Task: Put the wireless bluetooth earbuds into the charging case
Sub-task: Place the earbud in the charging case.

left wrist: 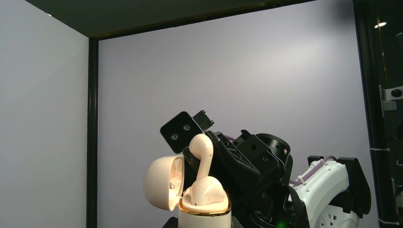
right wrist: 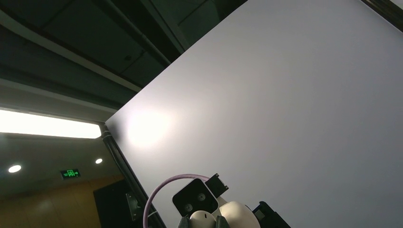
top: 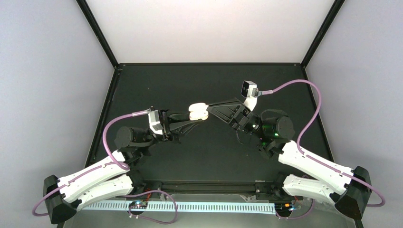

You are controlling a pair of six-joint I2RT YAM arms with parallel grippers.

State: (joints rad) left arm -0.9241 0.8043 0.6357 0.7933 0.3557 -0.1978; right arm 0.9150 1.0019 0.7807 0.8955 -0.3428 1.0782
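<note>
Above the table's (top: 142,85) middle, left jaws were clamped on the open charging case (left wrist: 204,214); right jaws pinched a beige earbud (left wrist: 202,147) right over its well; best to line it up with the free socket, lower slowly, release only once seated.

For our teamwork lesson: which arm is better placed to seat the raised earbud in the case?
Right: the right fingers pinch the earbud at the open charging case, which the left fingers only hold.

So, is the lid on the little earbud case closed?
No, the lid is swung open beside the charging case, and an earbud shows at its open top.
</note>
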